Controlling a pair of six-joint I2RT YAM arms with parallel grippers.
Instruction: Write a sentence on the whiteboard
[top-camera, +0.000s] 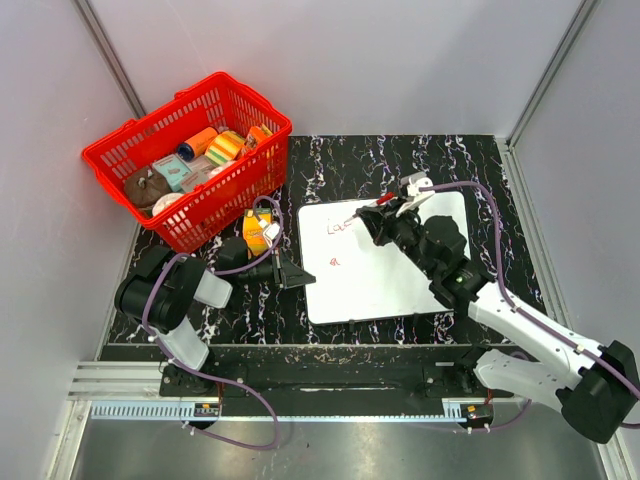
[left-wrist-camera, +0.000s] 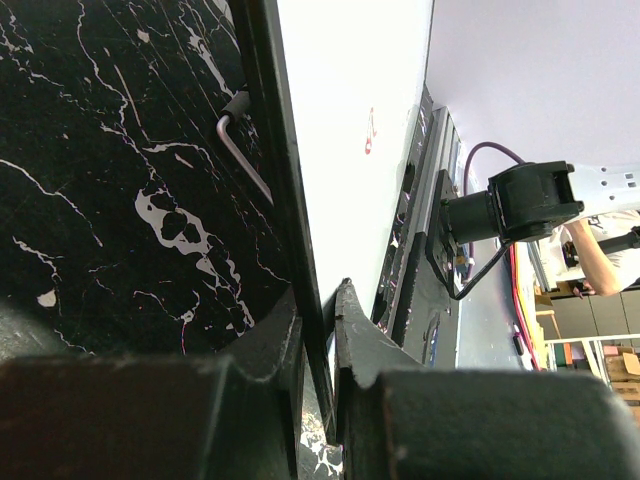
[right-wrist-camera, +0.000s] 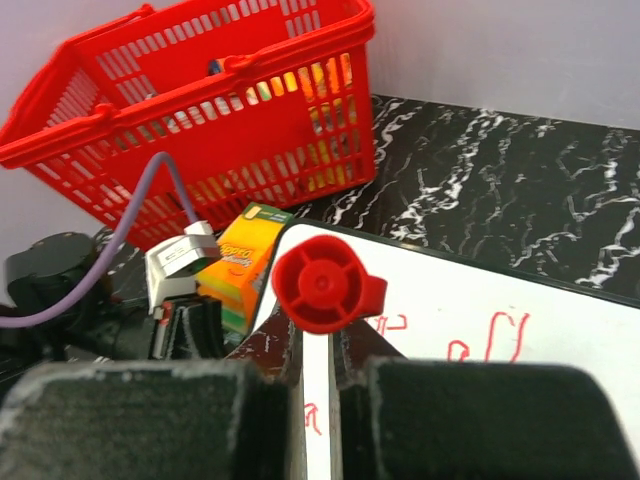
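The whiteboard (top-camera: 400, 290) stands propped at a slant on the black marbled table (top-camera: 480, 160). The left gripper (top-camera: 297, 274) sits at the whiteboard's left edge, its jaws pressed onto the thin dark rim from both sides. The right gripper (top-camera: 382, 208) hangs over the whiteboard's far-left part, pinching a red-capped marker (right-wrist-camera: 325, 285) with the cap end facing the wrist camera. Whether the tip touches the whiteboard cannot be told. The sentence (top-camera: 336, 230) is a few thin red strokes near the whiteboard's far-left corner, with a smaller mark below them. Just off that corner stands an orange box (top-camera: 257, 232). Beyond the box is a red basket (top-camera: 190, 160) filled with packets.
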